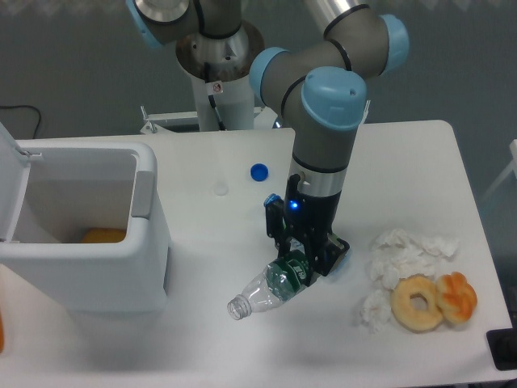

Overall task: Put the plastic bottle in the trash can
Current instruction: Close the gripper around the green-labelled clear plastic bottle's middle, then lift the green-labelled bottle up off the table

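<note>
The plastic bottle (271, 288) is clear and crinkled with a dark green label and no cap. It hangs tilted above the white table, mouth pointing to the lower left. My gripper (304, 260) holds it by its labelled end, with the fingers on either side of the bottle's base. The trash can (148, 242) is a large white bin at the left, its lid hinged open, with an orange object inside.
A blue cap (258, 171) lies on the table behind the gripper. Crumpled white tissue (404, 257), a doughnut (418, 302) and an orange piece (457, 296) sit at the right. A dark object (502, 349) is at the lower right edge.
</note>
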